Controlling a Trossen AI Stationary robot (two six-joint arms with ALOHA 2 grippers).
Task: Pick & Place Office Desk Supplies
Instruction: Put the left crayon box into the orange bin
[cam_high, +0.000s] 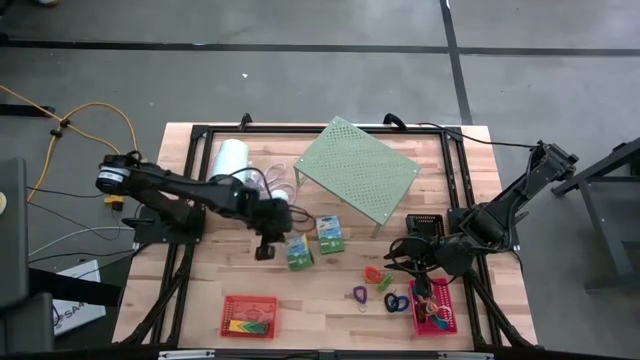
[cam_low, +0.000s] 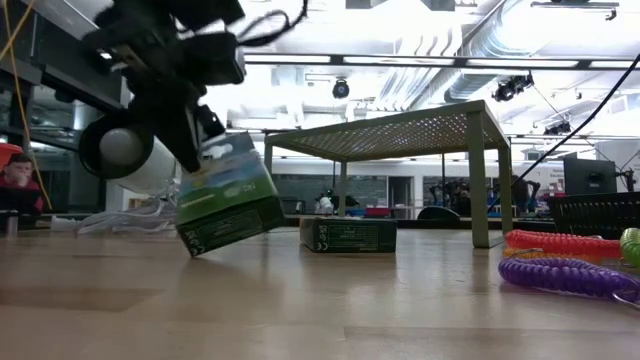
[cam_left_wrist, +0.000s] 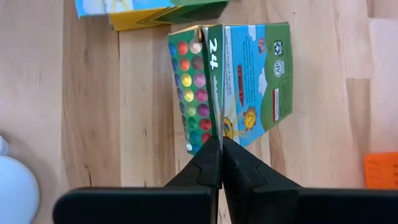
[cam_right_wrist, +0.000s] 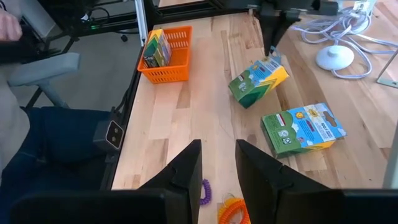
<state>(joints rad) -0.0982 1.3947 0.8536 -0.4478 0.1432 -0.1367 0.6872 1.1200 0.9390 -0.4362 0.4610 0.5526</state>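
Green box (cam_left_wrist: 233, 87) with multicolour dot grid, red-orange basket (cam_high: 249, 315), pink basket (cam_high: 436, 308), pale green perforated shelf (cam_high: 357, 170), purple coil (cam_low: 565, 275)

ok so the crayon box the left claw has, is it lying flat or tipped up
Tipped up. In the low view the crayon box hangs tilted from the shut left claw, only its lower corner near the table; contact unclear.

Pink basket (cam_high: 437, 310) contents too small to identify; second box (cam_left_wrist: 149, 11) cut off at edge.

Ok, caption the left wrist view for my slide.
Left gripper shut on the flap of a tilted crayon box above the wooden table.
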